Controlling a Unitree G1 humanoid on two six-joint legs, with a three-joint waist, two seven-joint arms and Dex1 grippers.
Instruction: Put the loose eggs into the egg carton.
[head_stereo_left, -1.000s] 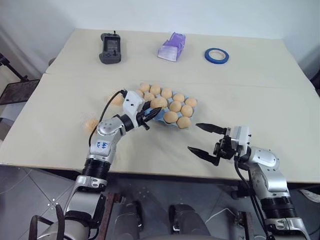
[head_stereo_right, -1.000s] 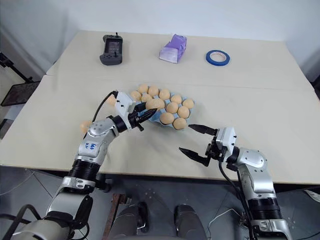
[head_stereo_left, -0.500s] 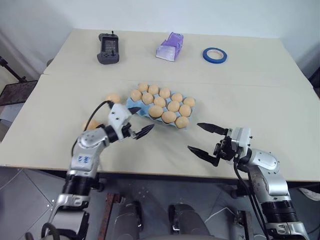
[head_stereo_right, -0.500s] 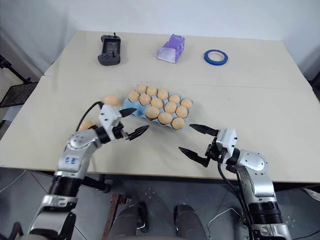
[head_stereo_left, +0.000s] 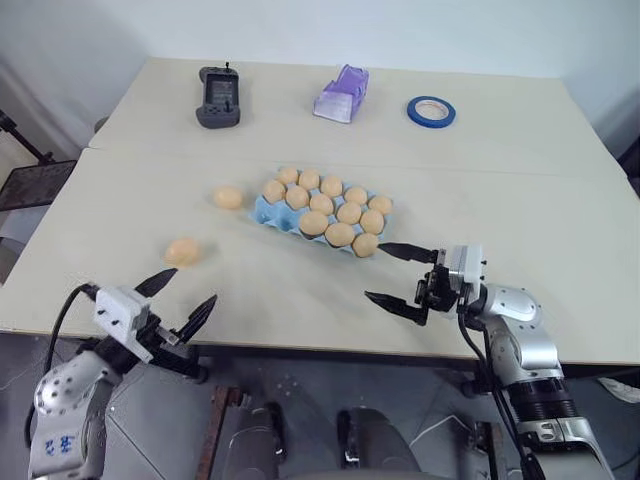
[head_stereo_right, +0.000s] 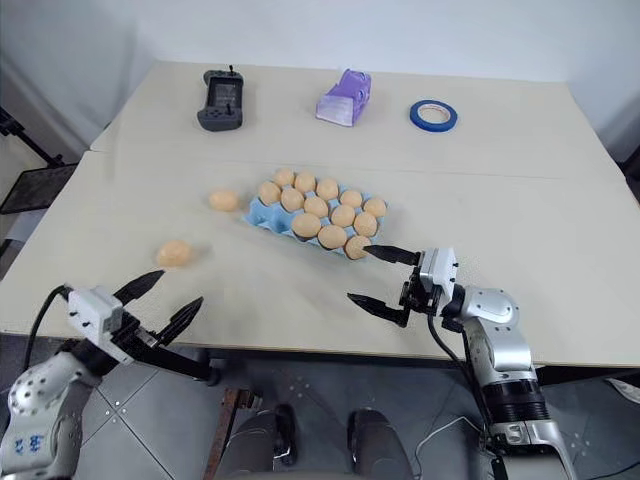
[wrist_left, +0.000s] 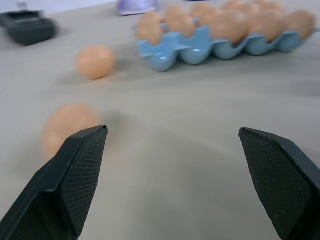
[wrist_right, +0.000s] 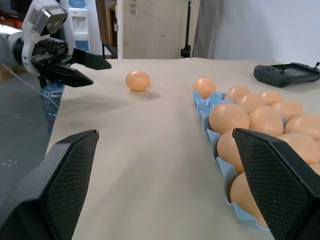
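Left eye view has the egg carton (head_stereo_left: 320, 213) mid-table, partly filled with eggs, with one loose egg (head_stereo_left: 228, 198) just off its left end and another loose egg (head_stereo_left: 183, 251) further out toward the table's near-left edge. Left gripper (head_stereo_left: 180, 298) hangs past that edge, well apart from the carton, spread wide and empty. Right gripper (head_stereo_left: 397, 273) sits just beside the carton's near-right corner, also wide apart and holding nothing.

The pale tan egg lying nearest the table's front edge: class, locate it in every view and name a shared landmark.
Left eye view: pale tan egg, left of centre.
Right eye view: left of centre.
Left wrist view: lower left, blurred.
Right wrist view: upper middle.
Shared landmark: light blue moulded egg carton.
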